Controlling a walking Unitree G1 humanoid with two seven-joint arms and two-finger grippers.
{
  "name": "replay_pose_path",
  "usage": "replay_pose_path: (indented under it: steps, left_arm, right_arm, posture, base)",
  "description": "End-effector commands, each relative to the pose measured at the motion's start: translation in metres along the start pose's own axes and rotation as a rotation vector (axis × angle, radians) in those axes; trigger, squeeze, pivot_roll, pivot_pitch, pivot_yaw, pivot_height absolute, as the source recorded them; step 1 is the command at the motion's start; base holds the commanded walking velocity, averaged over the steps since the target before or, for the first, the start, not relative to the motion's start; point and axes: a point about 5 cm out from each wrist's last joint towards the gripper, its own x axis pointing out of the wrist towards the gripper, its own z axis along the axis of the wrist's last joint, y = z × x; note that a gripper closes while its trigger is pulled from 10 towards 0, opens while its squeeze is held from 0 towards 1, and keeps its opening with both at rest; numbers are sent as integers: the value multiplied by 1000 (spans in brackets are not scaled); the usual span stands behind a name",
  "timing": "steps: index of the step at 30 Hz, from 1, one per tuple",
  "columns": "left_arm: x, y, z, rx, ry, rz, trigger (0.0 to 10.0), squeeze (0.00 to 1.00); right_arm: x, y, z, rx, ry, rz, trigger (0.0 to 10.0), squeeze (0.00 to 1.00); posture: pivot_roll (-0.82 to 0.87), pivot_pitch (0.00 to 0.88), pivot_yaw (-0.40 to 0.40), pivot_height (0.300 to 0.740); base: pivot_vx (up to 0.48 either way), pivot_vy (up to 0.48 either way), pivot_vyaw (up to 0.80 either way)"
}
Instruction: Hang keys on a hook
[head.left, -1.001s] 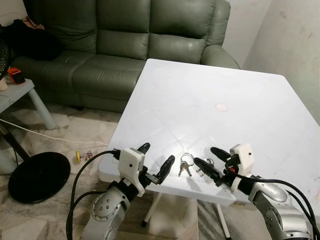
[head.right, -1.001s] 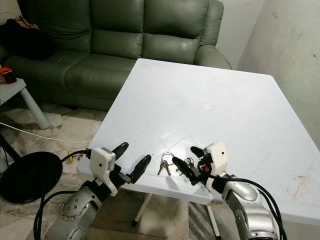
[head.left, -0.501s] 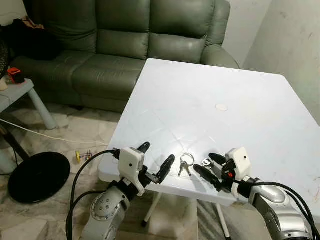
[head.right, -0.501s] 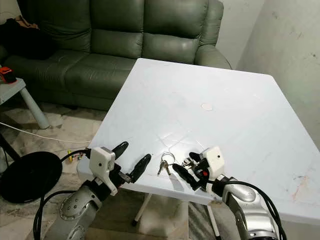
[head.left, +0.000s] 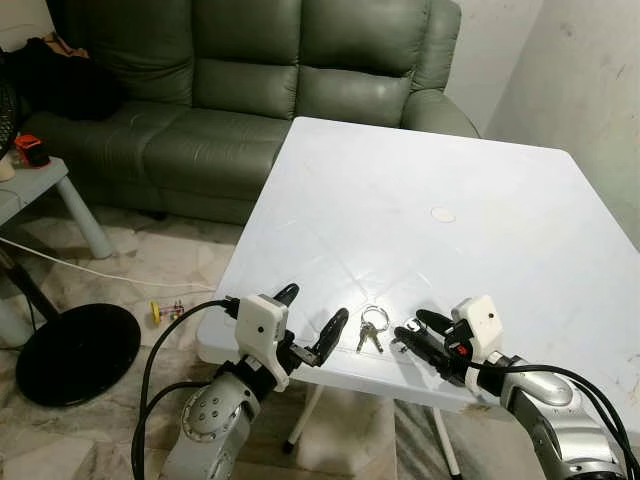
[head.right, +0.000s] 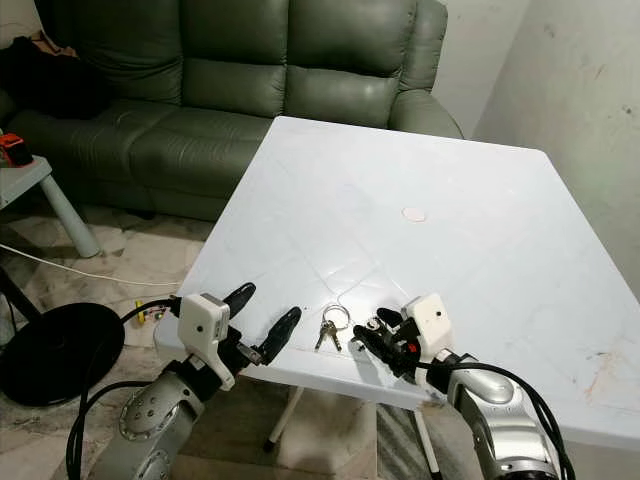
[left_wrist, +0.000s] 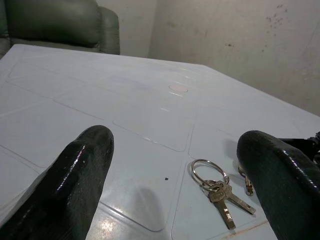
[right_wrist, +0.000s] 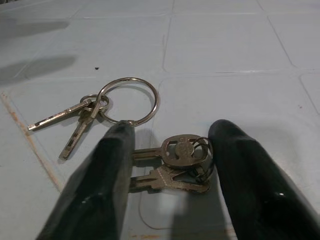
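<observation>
Two bunches of keys lie near the front edge of the white tabletop (head.left: 420, 180). One is a large ring (head.left: 373, 319) with two small keys (head.left: 367, 341) fanned out toward the tabletop's edge. The other, a pair of bigger keys (right_wrist: 170, 165), lies just beside that ring on the robot's right.

The right gripper (head.left: 425, 333) rests low over the tabletop, its two fingers spread to either side of the bigger keys. In the right wrist view the key heads sit in the gap between the fingers (right_wrist: 110, 180), and nothing is pinched; whether a fingertip touches the metal cannot be told.

The left gripper (head.left: 312, 322) hovers at the tabletop's front edge, to the left of the ring, fingers wide apart and holding nothing. In the left wrist view the ring and its small keys (left_wrist: 220, 192) lie ahead of it, nearer one finger (left_wrist: 280, 185) than the other.

Farther back on the tabletop, well apart from the keys, is a small round disc (head.left: 442, 214). Beyond the tabletop stands a green sofa (head.left: 250, 80).
</observation>
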Motion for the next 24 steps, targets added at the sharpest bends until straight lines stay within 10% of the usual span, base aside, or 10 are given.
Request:
replay_pose_path:
  steps: [1, 7, 13, 15, 24]
  left_arm:
    - [1, -3, 4, 7, -12, -11, 10000, 0]
    - [2, -3, 5, 6, -15, -12, 10000, 0]
    - [3, -4, 5, 5, -17, -17, 10000, 0]
    - [3, -4, 5, 4, -16, -18, 10000, 0]
    - [5, -4, 5, 5, -19, -23, 10000, 0]
  right_arm:
    - [-3, -7, 1, -13, 2, -30, 2667, 0]
    - [-4, -10, 0, -12, 2, -46, 2078, 0]
    - [-5, -12, -1, -12, 5, -57, 4745, 0]
    - [-6, -13, -1, -10, 3, -63, 10000, 0]
    - [-8, -19, 1, -5, -19, -82, 10000, 0]
  posture:
    - [57, 33, -74, 740]
    - [55, 32, -73, 740]
    - [53, 29, -70, 740]
    - [52, 27, -69, 740]
    - [49, 25, -67, 740]
  base:
    - [0, 0, 0]
    - [0, 0, 0]
    - [0, 0, 0]
    - [0, 0, 0]
    - [0, 0, 0]
